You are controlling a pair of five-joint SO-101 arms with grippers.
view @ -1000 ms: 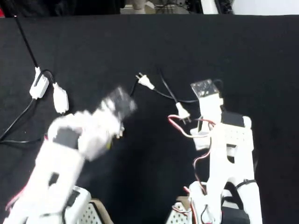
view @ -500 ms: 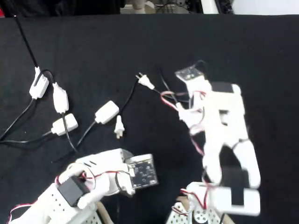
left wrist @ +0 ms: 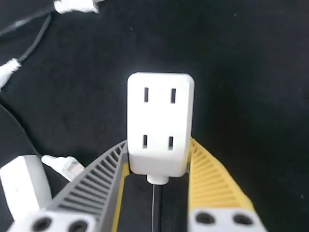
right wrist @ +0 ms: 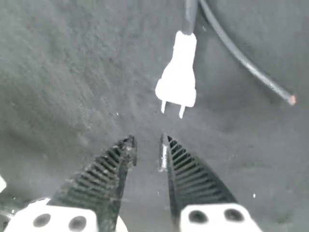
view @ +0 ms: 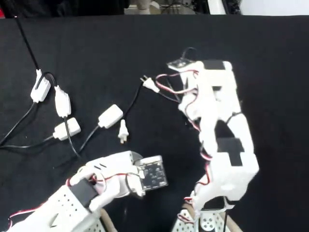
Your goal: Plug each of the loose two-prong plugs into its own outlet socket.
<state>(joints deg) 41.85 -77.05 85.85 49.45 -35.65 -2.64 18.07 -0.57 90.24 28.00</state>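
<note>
Two worries: my right gripper (right wrist: 147, 142), barely parted and empty, could nudge the two-prong plug (right wrist: 177, 79) away, and the outlet block (left wrist: 160, 113) clenched in my left gripper (left wrist: 158, 146) could twist.

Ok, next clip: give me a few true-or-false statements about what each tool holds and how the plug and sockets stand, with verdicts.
1. The left tool has a white outlet block between its fingers. True.
2. A plug sits in that outlet block. False: all four of its slots are empty.
3. The right tool grips a plug. False: its fingers stand slightly apart with nothing between them, and the white two-prong plug lies on the black cloth just ahead of the fingertips, not touching them.
4. That plug's prongs point toward the right tool. True.
</note>
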